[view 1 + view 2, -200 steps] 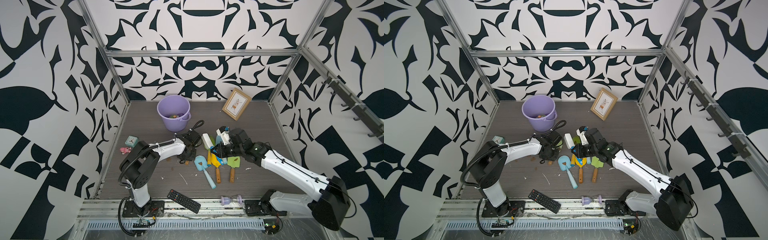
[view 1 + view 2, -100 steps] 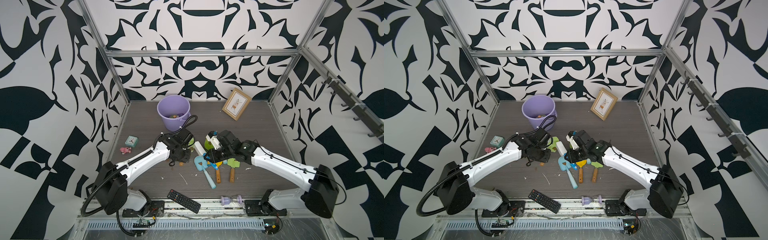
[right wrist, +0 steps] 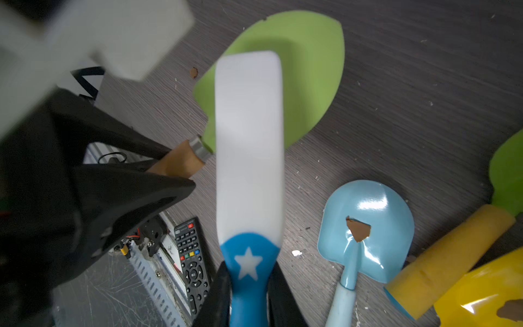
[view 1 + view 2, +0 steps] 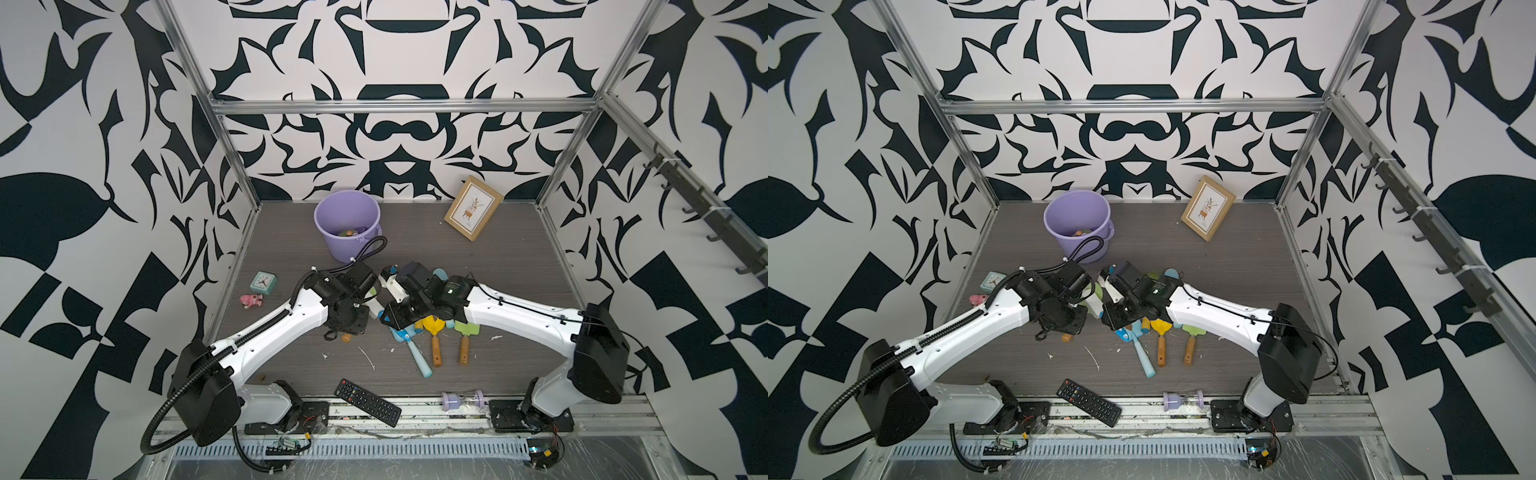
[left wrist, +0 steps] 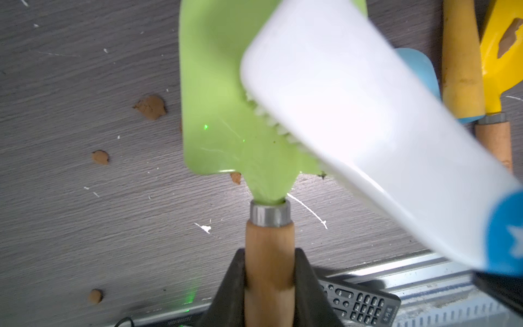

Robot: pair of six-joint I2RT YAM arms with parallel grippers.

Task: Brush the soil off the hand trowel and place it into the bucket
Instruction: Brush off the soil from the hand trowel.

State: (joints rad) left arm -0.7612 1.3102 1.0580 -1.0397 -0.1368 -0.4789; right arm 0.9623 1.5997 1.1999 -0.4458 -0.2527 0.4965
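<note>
The hand trowel (image 5: 215,99) has a light green blade and a wooden handle. My left gripper (image 5: 268,271) is shut on that handle. A white brush (image 3: 249,141) with a blue star handle is held in my shut right gripper (image 3: 249,294). Its bristles (image 5: 268,119) rest across the green blade near the neck. Brown crumbs of soil (image 5: 150,107) lie on the table beside the blade. The lilac bucket (image 4: 347,224) stands at the back behind both grippers, also seen as the bucket (image 4: 1077,220), with small things inside.
A blue trowel (image 3: 365,226) carrying a brown clump, a yellow trowel (image 4: 434,336) and another green one (image 4: 465,336) lie right of the grippers. A remote (image 4: 368,402) and hourglass (image 4: 462,400) sit at the front edge. A picture frame (image 4: 473,208), clock (image 4: 263,282) and pink toy (image 4: 251,300) are nearby.
My right gripper has moved left with the brush onto the green blade. The left arm has stretched out low, still holding the trowel near the same spot.
</note>
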